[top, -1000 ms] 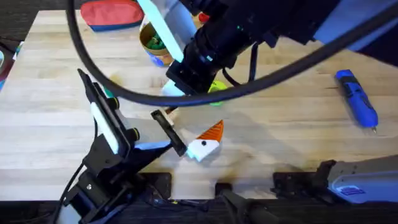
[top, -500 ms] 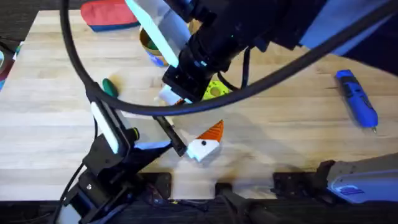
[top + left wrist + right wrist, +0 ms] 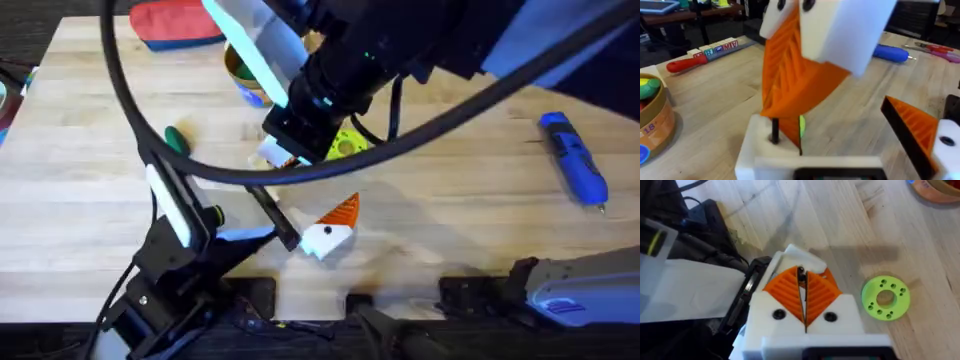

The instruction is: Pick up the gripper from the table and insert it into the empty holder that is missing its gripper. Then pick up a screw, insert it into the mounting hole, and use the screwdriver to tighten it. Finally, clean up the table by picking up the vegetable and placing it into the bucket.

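Two grippers meet over mid-table.

- Right gripper [image 3: 802,282]: orange pads clenched together on a thin dark pin [image 3: 801,274], likely the screw.
- Left gripper [image 3: 825,117]: fingers spread wide, grasping nothing, just beneath the right one.
- Holder [image 3: 328,235]: flat on the table at mid-table, beside the right gripper.
- Step, by judgement: screw insertion. The next move calls for steady alignment of the pin over the mounting hole.
- Toy cucumber [image 3: 177,140]: loose on the table, not yet in the bucket [image 3: 243,72].
- Blue screwdriver [image 3: 575,160]: far right, untouched.
- Views: the right wrist gives the pinch and a green holed disc [image 3: 885,297] – the overhead also places the holder.
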Motion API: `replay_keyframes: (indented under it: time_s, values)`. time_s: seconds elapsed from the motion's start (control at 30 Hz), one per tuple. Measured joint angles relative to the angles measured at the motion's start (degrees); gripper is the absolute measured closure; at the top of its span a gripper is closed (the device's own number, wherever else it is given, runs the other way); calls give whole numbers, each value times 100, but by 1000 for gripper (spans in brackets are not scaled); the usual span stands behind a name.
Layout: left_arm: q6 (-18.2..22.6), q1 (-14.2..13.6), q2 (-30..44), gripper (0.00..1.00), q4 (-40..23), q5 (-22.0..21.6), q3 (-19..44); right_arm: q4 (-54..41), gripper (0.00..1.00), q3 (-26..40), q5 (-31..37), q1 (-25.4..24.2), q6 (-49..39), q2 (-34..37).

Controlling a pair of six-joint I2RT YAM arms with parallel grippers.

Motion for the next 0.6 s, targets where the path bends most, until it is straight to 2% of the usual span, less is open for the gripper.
replay_keyframes:
  time_s: [0.6]
  values:
    - [2,0,0,14,0,0,0,-100,998,52,39,-2,-68,22]
